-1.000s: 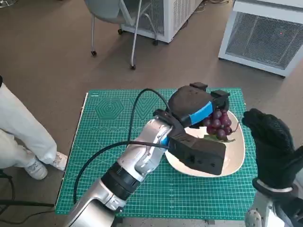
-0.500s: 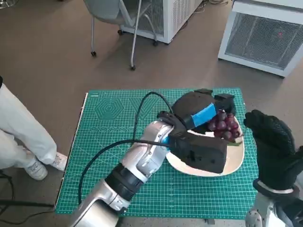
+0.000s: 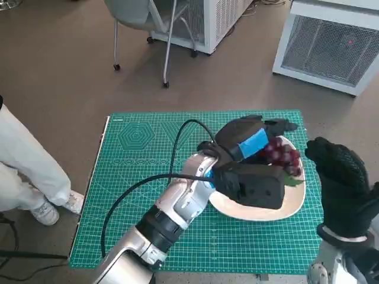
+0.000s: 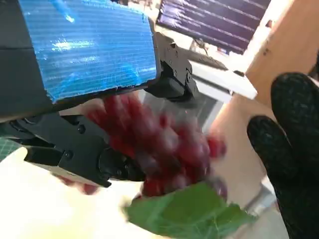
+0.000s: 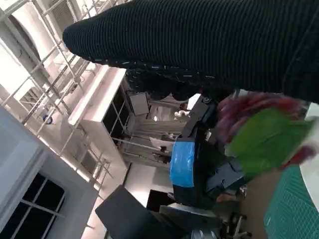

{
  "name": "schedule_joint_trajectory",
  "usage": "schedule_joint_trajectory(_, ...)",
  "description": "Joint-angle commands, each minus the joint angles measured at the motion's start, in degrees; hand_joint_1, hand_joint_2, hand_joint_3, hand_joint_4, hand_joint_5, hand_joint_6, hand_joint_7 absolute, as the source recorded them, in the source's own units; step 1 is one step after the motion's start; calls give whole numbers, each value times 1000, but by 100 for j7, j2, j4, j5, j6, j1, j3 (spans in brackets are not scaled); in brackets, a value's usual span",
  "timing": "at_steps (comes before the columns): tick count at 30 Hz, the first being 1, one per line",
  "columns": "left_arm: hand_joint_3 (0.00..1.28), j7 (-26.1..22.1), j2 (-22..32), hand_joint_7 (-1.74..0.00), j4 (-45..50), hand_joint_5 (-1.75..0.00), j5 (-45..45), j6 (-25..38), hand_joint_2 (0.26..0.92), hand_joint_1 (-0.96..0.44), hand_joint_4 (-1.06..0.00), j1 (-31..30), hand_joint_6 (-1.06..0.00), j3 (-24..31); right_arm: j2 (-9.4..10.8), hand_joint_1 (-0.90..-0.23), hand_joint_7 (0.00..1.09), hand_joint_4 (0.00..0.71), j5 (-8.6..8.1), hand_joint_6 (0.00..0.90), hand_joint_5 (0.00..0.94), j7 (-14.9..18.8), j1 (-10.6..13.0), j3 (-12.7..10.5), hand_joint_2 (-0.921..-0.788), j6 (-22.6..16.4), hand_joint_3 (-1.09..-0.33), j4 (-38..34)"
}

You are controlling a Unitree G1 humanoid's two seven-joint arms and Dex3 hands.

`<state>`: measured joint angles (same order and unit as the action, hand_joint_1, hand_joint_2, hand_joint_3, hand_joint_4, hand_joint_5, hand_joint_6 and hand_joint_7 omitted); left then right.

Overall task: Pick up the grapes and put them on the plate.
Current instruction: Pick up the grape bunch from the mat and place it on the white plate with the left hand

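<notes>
Grapes (image 3: 283, 155) shifted right over the plate (image 3: 294, 200) on green mat (image 3: 142, 177).

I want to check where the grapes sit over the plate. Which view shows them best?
The head view: the grapes appear sharp, at the left robot hand above the plate. The left wrist view shows them close but blurred, with a green leaf. The right wrist view shows a blurred red patch behind the leaf.

Dark red grapes (image 3: 283, 155) with green leaf (image 4: 187, 214), 1 bunch, over far right part of white plate (image 3: 260, 211); gripped by left robot hand (image 3: 249, 140).
</notes>
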<state>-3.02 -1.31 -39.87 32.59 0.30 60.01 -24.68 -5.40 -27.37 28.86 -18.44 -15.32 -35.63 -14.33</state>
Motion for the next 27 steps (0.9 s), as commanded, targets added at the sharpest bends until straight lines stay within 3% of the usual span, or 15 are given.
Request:
schedule_joint_trajectory(1, 23, 163, -2, -3, 60, -29, 106, -24, 921, -353, -371, -36, -435, -78, 16, -382, 816, 613, -27, 258, 117, 30, 132, 6, -921, 48, -589, -71)
schedule_joint_trajectory(15, 33, 115, 455, -7, 962, -14, -246, -573, 921, -353, -392, -616, -448, 281, 12, -383, 824, 612, -24, 254, 122, 37, 103, 12, -921, 45, -589, -100)
schedule_joint_trajectory(22, 65, 167, 802, -6, 1276, -4, -578, -917, 921, -380, -380, -907, -450, 697, 26, -382, 825, 612, -19, 254, 124, 16, 96, 35, -921, 78, -588, -79)
schedule_joint_trajectory(27, 107, 10, 1172, -7, 1434, -4, -1201, -1513, 921, -419, -382, -1279, -453, 1238, 26, -381, 825, 611, -13, 254, 126, -2, 123, 48, -921, 96, -588, -18)
